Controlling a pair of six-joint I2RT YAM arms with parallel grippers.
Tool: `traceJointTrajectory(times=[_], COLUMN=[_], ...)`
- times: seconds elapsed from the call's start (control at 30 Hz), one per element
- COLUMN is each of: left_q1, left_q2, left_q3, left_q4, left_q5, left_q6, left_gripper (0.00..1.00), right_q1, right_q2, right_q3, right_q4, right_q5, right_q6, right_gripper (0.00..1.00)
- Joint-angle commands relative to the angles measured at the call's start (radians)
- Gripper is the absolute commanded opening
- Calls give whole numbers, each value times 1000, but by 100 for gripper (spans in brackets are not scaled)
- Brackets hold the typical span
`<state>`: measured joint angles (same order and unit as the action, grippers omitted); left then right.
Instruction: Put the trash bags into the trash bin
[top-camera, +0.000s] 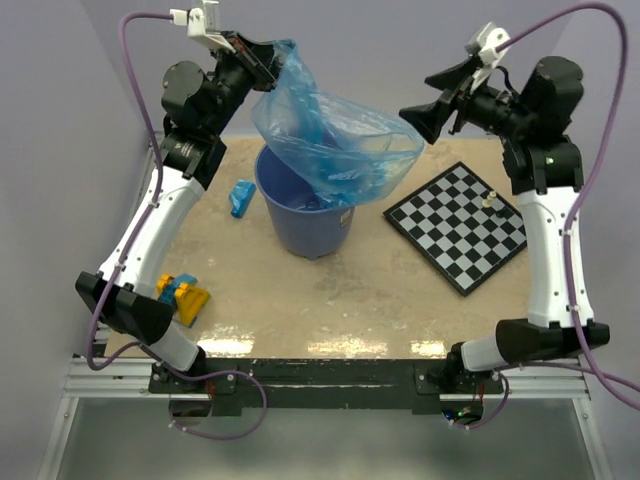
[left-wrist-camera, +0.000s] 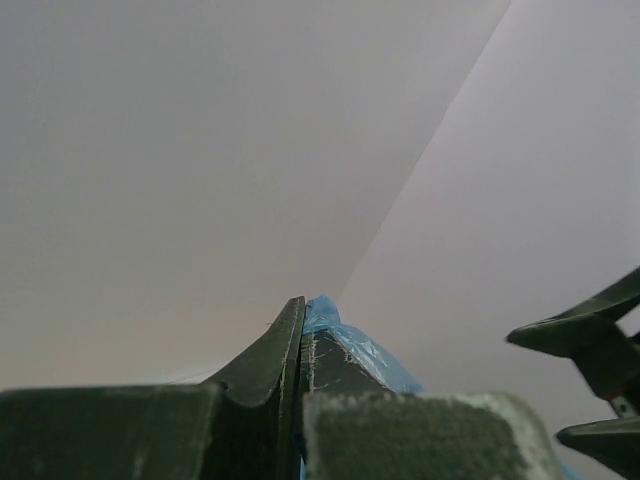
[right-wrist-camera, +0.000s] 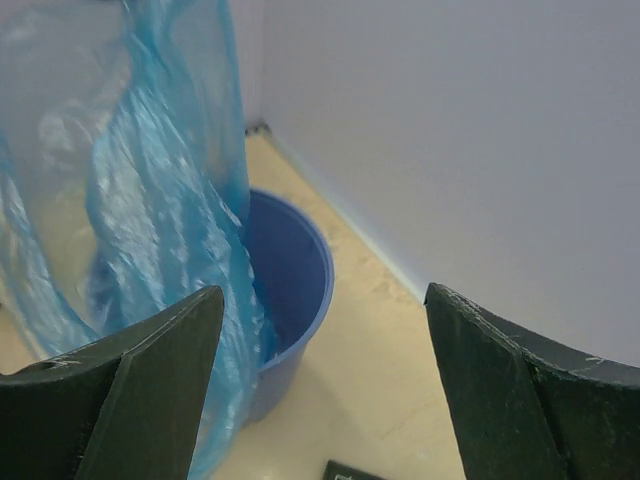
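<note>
Trash bag (top-camera: 335, 140), of translucent blue film, hangs from the left pincer (top-camera: 268, 62), whose jaws are pressed together on a gathered corner of the film. In the left wrist view only a crumpled tuft of blue shows past the fingertips. Below and to the right of this pincer the bag billows open, and its lower part drops inside the trash bin (top-camera: 305, 215), a round blue bucket standing upright on the table (top-camera: 330, 310).

The right pincer (top-camera: 425, 105) is raised at the bag's far side, about level with its mouth, jaws spread wide with nothing between them. In the right wrist view the film lies outside the finger at the left of that view, and the bucket's rim sits below and ahead of the gap. Whether that finger touches the film cannot be told.

A chessboard (top-camera: 460, 225) lies flat below the right pincer. A small blue block (top-camera: 241, 197) lies below the left pincer, just beside the bucket.
</note>
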<state>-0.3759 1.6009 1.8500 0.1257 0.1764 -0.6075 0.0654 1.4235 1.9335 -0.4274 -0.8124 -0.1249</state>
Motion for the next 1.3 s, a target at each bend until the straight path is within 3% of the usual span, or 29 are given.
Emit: traceJointTrajectory(times=[0.0,0.3,0.5,0.8,1.07,1.13,1.27], left_q1=[0,2,6,20,23,28,57], left_q2=[-64,-62,-64,-73,-90,-96,-114], left_q3=[-5,-17,-26,-40,-64,-71,-92], left_q4=[11,9,15,17,6,2,-41], left_q5=[9,0,-2,0,-14,-15,-31], left_q6=[9,15,12,12,32,40,87], left_gripper=[0,0,0,0,0,0,0], right_q1=[1,2,4,54,122,122,122], right_q2=[55,137,107,138,189,199,216], right_q3=[22,77,-14,-82,-122,-119,-107], right_q4=[-155,-220,-56,-109,-27,-11,-2], right_q5=[-142,-243,-306,-248,-166,-160,-166], right_q6=[-113,-33,162,34,25,31,45], right_gripper=[86,85,85,84,76,63,26])
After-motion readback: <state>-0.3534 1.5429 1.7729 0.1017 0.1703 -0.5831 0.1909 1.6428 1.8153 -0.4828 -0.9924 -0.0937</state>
